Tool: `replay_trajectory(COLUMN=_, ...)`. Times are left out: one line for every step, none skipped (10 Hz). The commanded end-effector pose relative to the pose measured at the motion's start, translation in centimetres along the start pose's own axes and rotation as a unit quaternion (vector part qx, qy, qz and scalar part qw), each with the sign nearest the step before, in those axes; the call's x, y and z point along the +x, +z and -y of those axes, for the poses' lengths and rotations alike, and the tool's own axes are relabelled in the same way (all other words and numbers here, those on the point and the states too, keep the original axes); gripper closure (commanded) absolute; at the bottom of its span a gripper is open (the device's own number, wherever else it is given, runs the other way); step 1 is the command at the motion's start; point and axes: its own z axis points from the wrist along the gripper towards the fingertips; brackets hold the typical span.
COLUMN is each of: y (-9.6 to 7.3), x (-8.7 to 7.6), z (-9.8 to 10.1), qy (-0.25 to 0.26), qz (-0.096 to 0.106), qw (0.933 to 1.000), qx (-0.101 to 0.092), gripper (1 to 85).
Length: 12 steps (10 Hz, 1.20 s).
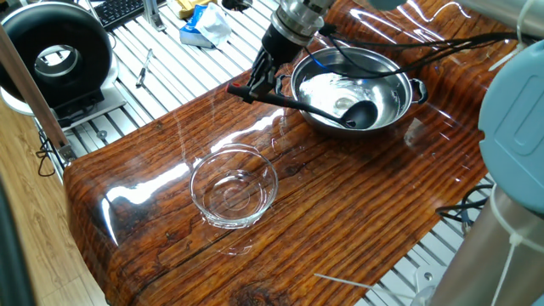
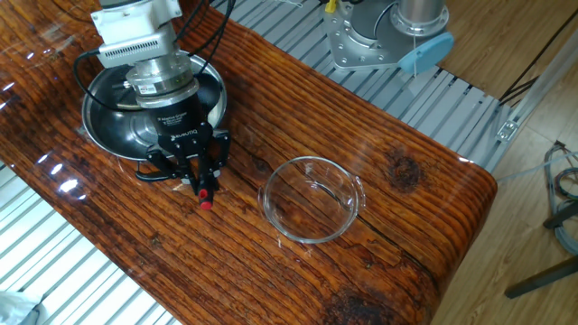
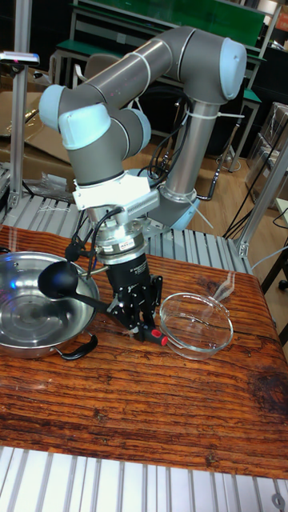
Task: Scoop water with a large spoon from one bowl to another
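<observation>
My gripper (image 1: 260, 79) is shut on the handle of the large spoon (image 1: 316, 104), a black ladle with a red handle tip (image 2: 205, 203). Its scoop (image 1: 360, 113) sits inside the steel bowl (image 1: 401, 73) by the wall. In the tall fixed view the scoop (image 3: 59, 279) shows at about rim height over the steel bowl (image 3: 24, 336). Water (image 1: 327, 85) glints as a shiny pool in that bowl. The clear glass bowl (image 1: 234, 218) stands apart on the wooden table, right of the gripper (image 3: 142, 322) in the tall view. I cannot tell whether the scoop holds water.
The wooden tabletop (image 1: 357, 204) rests on a slatted metal bench (image 1: 170, 68). A black round device (image 1: 55, 53) and a blue-white packet (image 1: 204, 24) lie beyond the table's far edge. Cables (image 1: 442, 47) trail over the steel bowl. The arm's base (image 2: 397, 36) stands behind the glass bowl (image 2: 312, 162).
</observation>
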Motion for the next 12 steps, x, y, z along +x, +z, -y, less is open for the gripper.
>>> replay_trajectory(y=-0.3, x=0.8, z=0.0, qy=0.005, qz=-0.011, qw=0.9999, qx=-0.004, gripper=84.7)
replay_trajectory(y=-0.6, x=1.3, z=-0.4, qy=0.014, qz=-0.019, qw=0.9997, qx=-0.008, gripper=84.7)
replay_trajectory(y=-1.0, x=1.4, z=-0.3, qy=0.016, qz=-0.031, qw=0.9994, qx=-0.001, gripper=84.7)
replay_trajectory(y=-1.3, x=1.6, z=0.0, qy=0.016, qz=-0.045, qw=0.9988, qx=0.009, gripper=84.7)
replay_trajectory(y=-1.5, x=1.3, z=-0.4, qy=0.021, qz=-0.043, qw=0.9989, qx=0.001, gripper=84.7)
replay_trajectory(y=-1.6, x=0.9, z=-1.2, qy=0.029, qz=-0.038, qw=0.9988, qx=-0.011, gripper=84.7)
replay_trajectory(y=-1.5, x=0.2, z=-2.1, qy=0.037, qz=-0.027, qw=0.9985, qx=-0.031, gripper=84.7)
replay_trajectory(y=-1.5, x=-0.2, z=-2.0, qy=0.03, qz=-0.021, qw=0.9989, qx=-0.03, gripper=84.7)
replay_trajectory(y=-1.5, x=0.0, z=-1.2, qy=0.019, qz=-0.026, qw=0.9994, qx=-0.015, gripper=84.7)
replay_trajectory(y=-1.6, x=0.6, z=0.0, qy=0.002, qz=-0.04, qw=0.9992, qx=0.008, gripper=84.7)
replay_trajectory(y=-1.6, x=1.0, z=1.1, qy=-0.008, qz=-0.051, qw=0.9983, qx=0.028, gripper=84.7)
replay_trajectory(y=-1.7, x=1.4, z=1.8, qy=-0.02, qz=-0.058, qw=0.9973, qx=0.041, gripper=84.7)
